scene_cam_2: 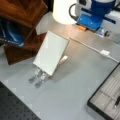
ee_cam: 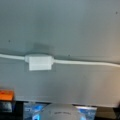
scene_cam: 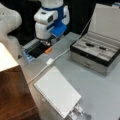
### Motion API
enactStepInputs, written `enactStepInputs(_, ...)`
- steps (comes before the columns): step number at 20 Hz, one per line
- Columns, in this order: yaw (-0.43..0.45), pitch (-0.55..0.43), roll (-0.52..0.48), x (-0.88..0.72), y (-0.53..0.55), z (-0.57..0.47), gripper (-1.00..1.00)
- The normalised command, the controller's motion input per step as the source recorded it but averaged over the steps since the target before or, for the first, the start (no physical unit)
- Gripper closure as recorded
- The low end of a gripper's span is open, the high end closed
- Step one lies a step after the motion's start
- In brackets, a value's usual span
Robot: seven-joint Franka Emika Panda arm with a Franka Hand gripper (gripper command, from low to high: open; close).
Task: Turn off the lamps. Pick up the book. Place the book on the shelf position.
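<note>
Book (scene_cam: pixel 58 91), white with a spiral edge, leans on a metal stand (scene_cam: pixel 78 112) on the grey desk (scene_cam: pixel 100 87), near a front view's bottom. The arm points down at the desk's far edge, its end effector (scene_cam: pixel 46 43) high over a white cable's inline switch (scene_cam: pixel 49 61), well apart from the book. Whether its fingers are apart or together cannot be told. Reddish-brown shelf (scene_cam_2: pixel 23 11) stands beside the book.

In a front view the book (scene_cam: pixel 57 91) leans on a stand (scene_cam: pixel 78 113) on the table (scene_cam: pixel 100 90); the cable switch (scene_cam: pixel 49 61) lies behind it, the open case (scene_cam: pixel 96 53) at right.
</note>
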Motion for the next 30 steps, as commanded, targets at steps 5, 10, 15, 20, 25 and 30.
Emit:
enactStepInputs(5,-0.090,-0.117,0.197,-0.69,0.18,-0.12,-1.00)
enactStepInputs(10,-0.047,-0.158,0.065,-0.54,0.16,-0.16,-1.00)
enactStepInputs(15,-0.050,-0.186,0.039,-0.44,0.30,-0.25,-1.00)
enactStepInputs(20,-0.062,-0.183,0.036,-0.37,0.30,-0.20,-1.00)
enactStepInputs(25,-0.093,-0.177,0.038,-0.35,0.21,-0.14,-1.00)
enactStepInputs(30,-0.111,-0.148,0.071,-0.33,0.13,-0.10,-1.00)
